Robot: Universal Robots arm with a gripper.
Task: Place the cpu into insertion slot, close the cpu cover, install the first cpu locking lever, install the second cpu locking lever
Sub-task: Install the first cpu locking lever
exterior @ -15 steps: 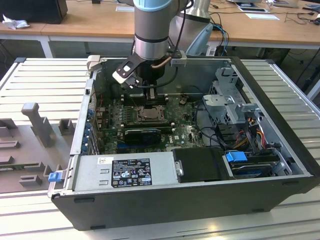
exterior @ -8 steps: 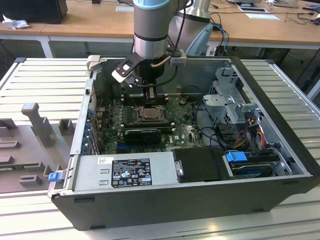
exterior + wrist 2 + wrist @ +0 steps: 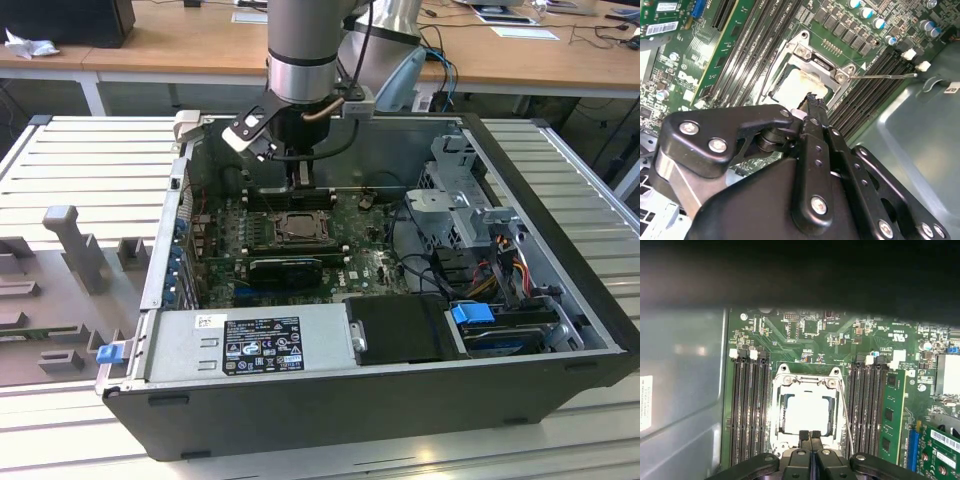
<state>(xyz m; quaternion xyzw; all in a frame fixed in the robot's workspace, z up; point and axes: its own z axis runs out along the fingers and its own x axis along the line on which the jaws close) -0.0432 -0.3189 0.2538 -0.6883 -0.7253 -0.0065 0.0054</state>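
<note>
The cpu (image 3: 805, 412) lies flat in the insertion slot (image 3: 775, 437). The cpu cover (image 3: 807, 382) is folded down over it, so the pale face shows through the cut-out. The fingers (image 3: 816, 436) of the gripper (image 3: 810, 435) are pressed together with nothing between them. Their tips hover in the air above the socket, clear of the cover.

A thin metal lever (image 3: 844, 410) runs along one side of the cover. In the second wrist view the free end (image 3: 890, 76) of a second lever reaches out over the black memory slots (image 3: 865, 95). Such slots flank the socket on both sides, and one holds a green memory stick (image 3: 892, 415).

The green board lies inside an open computer case (image 3: 520, 160), with a silver power supply (image 3: 250, 345) at its near side. The case rests on a slatted metal counter (image 3: 90, 160), with wooden desks (image 3: 150, 50) behind.
</note>
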